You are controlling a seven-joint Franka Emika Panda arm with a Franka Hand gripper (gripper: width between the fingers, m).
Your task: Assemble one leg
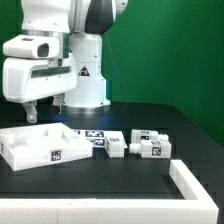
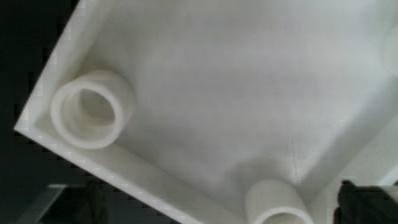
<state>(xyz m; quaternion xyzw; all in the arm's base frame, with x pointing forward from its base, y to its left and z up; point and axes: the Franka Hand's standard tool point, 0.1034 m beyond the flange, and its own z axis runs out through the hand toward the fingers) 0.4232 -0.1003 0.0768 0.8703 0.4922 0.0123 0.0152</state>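
Small white legs with black-and-white tags lie on the black table at mid-right: one (image 1: pixel 116 146) next to the marker board and others (image 1: pixel 150 144) just beyond it toward the exterior view's right. My gripper (image 1: pixel 32 112) hangs just above the far left part of the large white square tray-like part (image 1: pixel 35 147), touching nothing. In the wrist view my gripper (image 2: pixel 214 206) is open, and its dark fingertips (image 2: pixel 366 200) show at the picture's edge. That view is filled by the tray-like part's inner face (image 2: pixel 214 90) with two round sockets (image 2: pixel 93 108). No leg shows in the wrist view.
The marker board (image 1: pixel 88 133) lies flat behind the tray-like part, in front of the robot's base (image 1: pixel 85 95). A white L-shaped fence (image 1: pixel 192 183) runs along the table's front right edge. A green wall stands behind.
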